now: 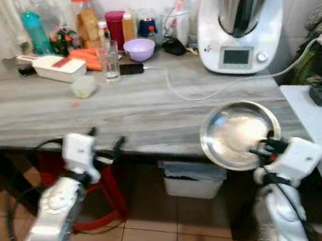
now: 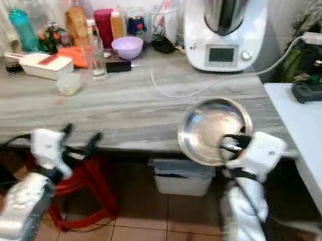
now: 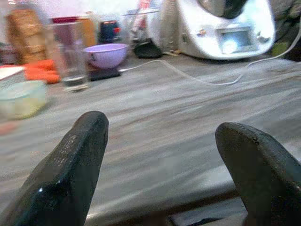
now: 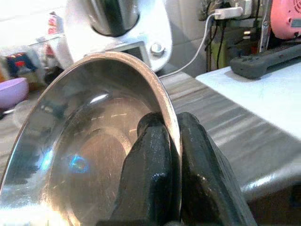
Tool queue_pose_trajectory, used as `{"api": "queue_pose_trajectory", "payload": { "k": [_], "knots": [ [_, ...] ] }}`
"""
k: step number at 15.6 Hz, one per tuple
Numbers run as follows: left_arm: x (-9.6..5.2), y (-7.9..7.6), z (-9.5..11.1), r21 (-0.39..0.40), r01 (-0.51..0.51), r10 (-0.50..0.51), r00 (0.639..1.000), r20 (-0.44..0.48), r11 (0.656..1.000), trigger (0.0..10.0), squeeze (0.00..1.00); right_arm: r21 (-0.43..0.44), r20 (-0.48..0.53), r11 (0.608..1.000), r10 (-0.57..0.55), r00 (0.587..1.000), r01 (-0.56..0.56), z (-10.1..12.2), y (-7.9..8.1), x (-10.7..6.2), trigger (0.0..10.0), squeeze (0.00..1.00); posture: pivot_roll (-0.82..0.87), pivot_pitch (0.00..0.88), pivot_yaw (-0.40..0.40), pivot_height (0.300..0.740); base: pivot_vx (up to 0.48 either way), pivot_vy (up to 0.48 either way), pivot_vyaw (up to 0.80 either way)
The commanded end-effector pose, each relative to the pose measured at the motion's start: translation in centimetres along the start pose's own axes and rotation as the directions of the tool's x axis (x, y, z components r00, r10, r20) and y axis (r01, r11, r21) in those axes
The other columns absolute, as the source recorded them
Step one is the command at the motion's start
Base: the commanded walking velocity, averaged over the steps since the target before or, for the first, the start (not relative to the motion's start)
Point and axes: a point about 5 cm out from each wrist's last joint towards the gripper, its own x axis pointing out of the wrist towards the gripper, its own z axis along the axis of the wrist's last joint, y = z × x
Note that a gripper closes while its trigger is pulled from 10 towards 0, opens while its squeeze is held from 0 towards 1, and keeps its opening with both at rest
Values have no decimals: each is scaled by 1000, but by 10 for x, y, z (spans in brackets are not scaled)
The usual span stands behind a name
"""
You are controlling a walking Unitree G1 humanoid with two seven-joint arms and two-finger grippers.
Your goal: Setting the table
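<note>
On the counter's near edge: a steel bowl (image 1: 234, 133) is held tilted over the grey wood-grain counter (image 1: 139, 108), its hollow facing the camera and holding nothing (only glare and reflections).
Right gripper: the right gripper (image 4: 171, 155) is pinched on the steel bowl's rim, one black finger inside and one outside.
Left gripper: the left gripper (image 1: 106, 140) hovers at the counter's front edge with its fingers (image 3: 70, 160) spread wide and nothing between them.
Back row, containers: a purple bowl (image 1: 139, 48) (contents not visible from here), a drinking glass (image 1: 110, 60) that looks empty, a tall jar with an orange lid (image 1: 86, 18) holding something brown, a teal bottle (image 1: 35, 31), and a maroon cup (image 1: 114, 25).
Nearer containers: a white box with a red strip (image 1: 58, 67), and a small pale tub (image 1: 83, 86) just beside it, its contents too blurred to tell.
Appliance: a white kitchen machine (image 1: 238, 27) stands at the back, its top cut off by the frame; a white cable (image 1: 225, 84) trails from a plug at the right across the counter.
Below the counter: a red stool (image 1: 100, 199) and a grey bin (image 1: 192, 178), both partly hidden by the counter and arms.
Right side: a white table (image 1: 320, 126) butts against the counter and is cut off by the frame.
</note>
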Motion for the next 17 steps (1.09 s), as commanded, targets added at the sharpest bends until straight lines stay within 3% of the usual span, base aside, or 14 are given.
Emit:
{"api": "queue_pose_trajectory", "payload": {
  "k": [1, 5, 10, 13, 17],
  "knots": [
    [-3, 12, 4, 30, -28, 28, 1000, 0, 999, 10000, 0, 31, 19, 998, 58, 998, -58, 4, 15, 3, 10000, 0, -125, 0, 116, 740, 379, 0, 0],
    [-4, 14, 4, 14, -46, 46, 999, 1, 999, 10000, 0, 20, 23, 994, 109, 994, -110, 6, 22, 7, 10000, 0, -121, 0, 116, 740, 93, 0, 0],
    [-7, 16, 2, 31, -52, 53, 998, -16, 998, 10000, 0, 17, 26, 994, 110, 994, -111, 7, 21, 10, 10000, 0, -112, 5, 115, 740, 0, 0, 784],
    [-10, 15, 2, 42, -32, 33, 999, -18, 999, 10000, 0, 18, 31, 995, 100, 995, -100, 10, 15, 17, 10000, 0, -109, 5, 116, 740, 0, 0, 796],
    [-11, 11, 2, 22, 18, -18, 1000, -17, 1000, 10000, 0, 88, -29, 996, 17, 999, -14, 4, 4, 29, 10000, 0, -104, 0, 116, 740, 0, 0, 0]
  ]
}}
